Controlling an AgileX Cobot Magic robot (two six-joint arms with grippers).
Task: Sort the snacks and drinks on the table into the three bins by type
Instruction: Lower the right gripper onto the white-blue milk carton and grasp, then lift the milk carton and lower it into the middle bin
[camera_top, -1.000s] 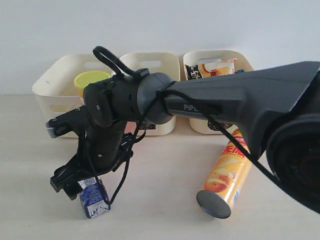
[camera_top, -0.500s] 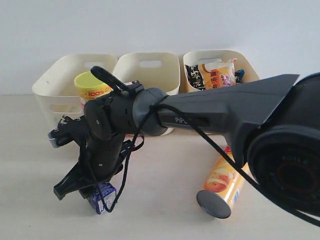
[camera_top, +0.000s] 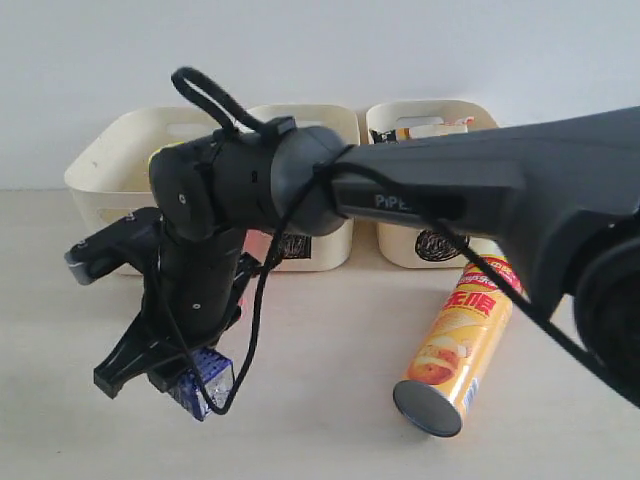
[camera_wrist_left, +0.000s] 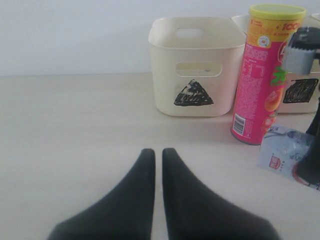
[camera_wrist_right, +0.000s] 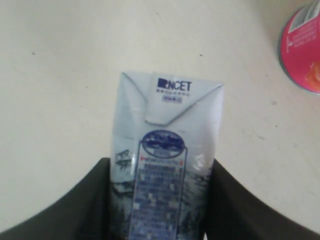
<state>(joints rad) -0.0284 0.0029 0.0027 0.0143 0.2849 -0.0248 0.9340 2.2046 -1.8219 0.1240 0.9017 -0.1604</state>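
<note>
Between the 2 dark fingers (camera_wrist_right: 92, 200) of the right gripper (camera_wrist_right: 162, 210) sits the drink carton (camera_wrist_right: 167, 150), pinched on both of its sides, with its folded white top pointing away from the wrist. Seen from the exterior camera, this gripper has reached across to the left side of the table (camera_top: 330, 400) and holds the carton tilted, low and near the front edge. I cannot tell whether the carton's lower corner touches the table.

The left gripper (camera_wrist_left: 156, 155) has its 2 fingers drawn together with only a thin slit between them and nothing in its grasp. It hangs over bare table, well apart from the carton.

Near the carton the pink tube (camera_wrist_left: 260, 75) stands upright on the table with its yellow lid on, close in front of the row of bins. The right arm hides most of it in the exterior view.

On the right side of the table the orange-yellow tube (camera_top: 460, 340) lies on its side, its dark round end toward the front and its other end toward the right bin (camera_top: 395, 235).

At the back, 3 cream bins stand side by side: the left bin (camera_top: 100, 170), the middle bin (camera_top: 320, 120) and the right bin. The top of 1 noodle packet (camera_top: 435, 128) shows above the right bin's rim; the arm covers the rest.
</note>
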